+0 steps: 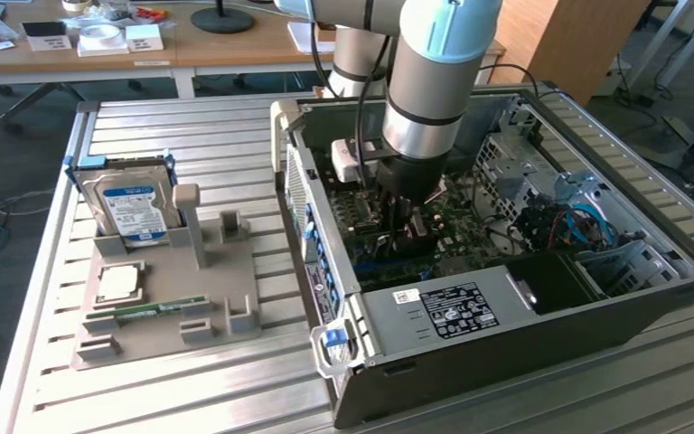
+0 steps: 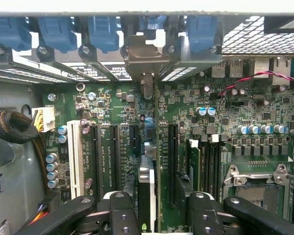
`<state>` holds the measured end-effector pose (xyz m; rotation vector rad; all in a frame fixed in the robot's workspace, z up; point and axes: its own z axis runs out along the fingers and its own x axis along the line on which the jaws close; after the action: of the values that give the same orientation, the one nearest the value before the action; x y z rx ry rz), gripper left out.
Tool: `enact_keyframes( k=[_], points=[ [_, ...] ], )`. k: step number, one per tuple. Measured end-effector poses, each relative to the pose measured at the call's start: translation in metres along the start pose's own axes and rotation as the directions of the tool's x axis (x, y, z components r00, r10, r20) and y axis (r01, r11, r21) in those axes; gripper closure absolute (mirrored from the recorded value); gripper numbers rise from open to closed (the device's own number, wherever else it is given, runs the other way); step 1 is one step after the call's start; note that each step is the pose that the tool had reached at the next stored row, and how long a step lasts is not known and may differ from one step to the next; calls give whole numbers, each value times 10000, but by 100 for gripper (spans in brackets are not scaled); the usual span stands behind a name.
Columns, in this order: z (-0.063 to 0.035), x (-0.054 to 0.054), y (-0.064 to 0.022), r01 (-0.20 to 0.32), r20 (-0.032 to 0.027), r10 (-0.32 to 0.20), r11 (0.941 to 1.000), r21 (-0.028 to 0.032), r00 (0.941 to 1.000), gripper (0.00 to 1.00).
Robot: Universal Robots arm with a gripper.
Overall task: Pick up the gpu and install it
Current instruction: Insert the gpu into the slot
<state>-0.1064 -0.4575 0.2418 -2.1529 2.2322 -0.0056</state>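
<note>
The gpu (image 2: 148, 188) stands edge-on on the green motherboard (image 2: 112, 112) inside the open computer case (image 1: 360, 271). Its metal bracket (image 2: 146, 61) sits against the case's rear slot openings. My gripper (image 2: 159, 208) is low over the card with one black finger on each side. One finger (image 2: 121, 213) lies close against the card, while a strip of motherboard and an empty black slot (image 2: 172, 161) show between the card and the other finger (image 2: 201, 213). In the exterior view the gripper (image 1: 410, 237) reaches deep into the case from above.
On the exterior view's left, a grey fixture (image 1: 220, 298) holds a hard drive (image 1: 130, 208) with a blue-white label, a processor (image 1: 118, 283) and a green memory stick (image 1: 154, 310). Case walls, the power supply (image 1: 455, 312) and blue cables (image 1: 588, 226) crowd the arm.
</note>
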Motion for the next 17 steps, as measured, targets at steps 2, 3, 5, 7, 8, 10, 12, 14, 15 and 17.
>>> enact_keyframes(
  k=[2, 3, 5, 7, 8, 10, 12, 14, 15, 17],
  points=[
    [-27, -1, 0, -2, 0, 2, 10000, 0, 10000, 54],
    [-46, -1, -1, -2, -1, 2, 10000, 0, 10000, 54],
    [-55, -2, -1, -2, 3, 2, 10000, 2, 10000, 54],
    [-57, -2, -1, -2, 3, 2, 10000, 2, 10000, 54],
    [-58, -4, -1, -1, 0, 1, 10000, 0, 10000, 54],
    [-59, -9, -1, -2, 3, 2, 10000, 0, 10000, 54],
    [-58, -10, -1, -2, 10, 2, 10000, 0, 10000, 54],
    [-58, -10, -1, -2, 11, 2, 10000, 0, 10000, 54],
    [-58, -10, -1, -2, 11, 2, 10000, 0, 10000, 54],
    [-58, -10, -1, -1, 11, 1, 10000, 0, 10000, 54]
  ],
)
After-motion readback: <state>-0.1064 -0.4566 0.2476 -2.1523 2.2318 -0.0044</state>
